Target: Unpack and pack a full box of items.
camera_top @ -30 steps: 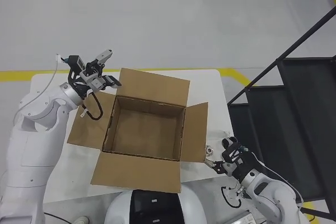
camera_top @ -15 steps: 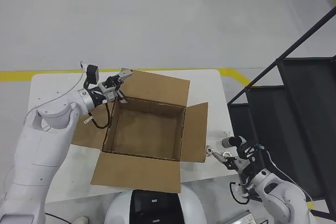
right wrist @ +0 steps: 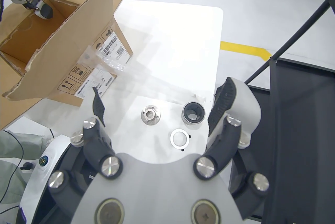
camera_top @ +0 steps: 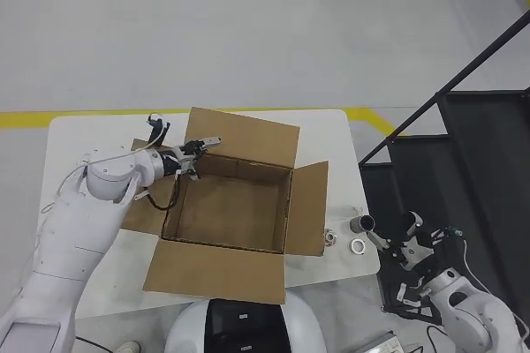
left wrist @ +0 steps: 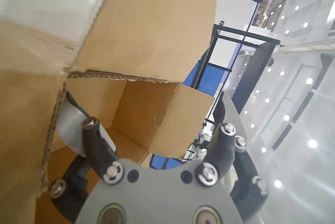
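Fingers spread, the right gripper point(right wrist: 161, 99) is off to the right of the small silver metal parts point(right wrist: 146, 117), needing centring on one. The left gripper point(camera_top: 205, 152), likewise spread, is hanging at the brown cardboard box point(camera_top: 247, 137)'s upper-left corner.

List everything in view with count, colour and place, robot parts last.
Cardboard box: 1, brown, open and empty, mid-table.
Table: 1, white, under the box.
Flanged hub: 1, silver, on the table right of the box.
Sleeve: 1, silver with black bore, beside the hub.
Washer: 1, silver, lying flat near both.
Rack: 1, black, right of the table.
Floor line: 1, yellow, beyond the table.
Left gripper: 1, grey-black, open, at the box's far left corner.
Right gripper: 1, grey-black, open, near the metal parts.
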You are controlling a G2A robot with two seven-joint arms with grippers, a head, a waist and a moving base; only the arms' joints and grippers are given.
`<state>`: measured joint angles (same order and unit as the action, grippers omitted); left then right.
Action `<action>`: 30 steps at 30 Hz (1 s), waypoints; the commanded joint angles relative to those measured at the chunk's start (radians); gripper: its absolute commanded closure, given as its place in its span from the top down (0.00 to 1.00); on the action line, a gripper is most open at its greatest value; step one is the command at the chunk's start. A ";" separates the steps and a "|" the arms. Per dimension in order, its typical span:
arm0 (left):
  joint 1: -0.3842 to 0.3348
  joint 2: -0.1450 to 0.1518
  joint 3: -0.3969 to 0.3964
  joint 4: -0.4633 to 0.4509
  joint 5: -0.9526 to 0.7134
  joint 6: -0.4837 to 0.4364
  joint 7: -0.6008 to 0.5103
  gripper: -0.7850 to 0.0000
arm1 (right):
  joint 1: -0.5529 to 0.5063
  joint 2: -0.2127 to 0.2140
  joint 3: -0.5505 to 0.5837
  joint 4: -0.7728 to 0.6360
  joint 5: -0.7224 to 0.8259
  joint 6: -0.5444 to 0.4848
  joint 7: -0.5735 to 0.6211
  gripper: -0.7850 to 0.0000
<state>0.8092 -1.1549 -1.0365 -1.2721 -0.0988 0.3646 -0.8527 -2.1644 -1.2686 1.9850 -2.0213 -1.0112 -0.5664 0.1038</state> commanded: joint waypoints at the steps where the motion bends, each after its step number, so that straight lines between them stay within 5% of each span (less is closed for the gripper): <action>1: -0.012 -0.002 0.014 0.010 0.035 -0.003 0.023 1.00 | 0.002 0.001 -0.002 0.001 -0.002 -0.002 0.002 1.00; 14: 0.068 0.039 -0.114 -0.123 0.098 0.043 0.028 1.00 | 0.048 0.010 -0.026 0.001 -0.038 -0.038 0.030 1.00; 24: 0.172 0.030 -0.318 -0.229 -0.469 -0.084 0.010 1.00 | 0.074 0.011 -0.205 -0.037 -0.267 -0.015 0.071 1.00; 30: 0.202 0.030 -0.369 -0.254 -0.559 -0.137 0.028 1.00 | 0.088 0.016 -0.275 -0.026 -0.338 -0.032 0.128 1.00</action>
<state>1.0125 -1.1253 -1.4079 -1.5273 -0.6664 0.2256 -0.8241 -2.0790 -1.2528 1.7185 -2.0509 -1.3339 -0.6033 0.2302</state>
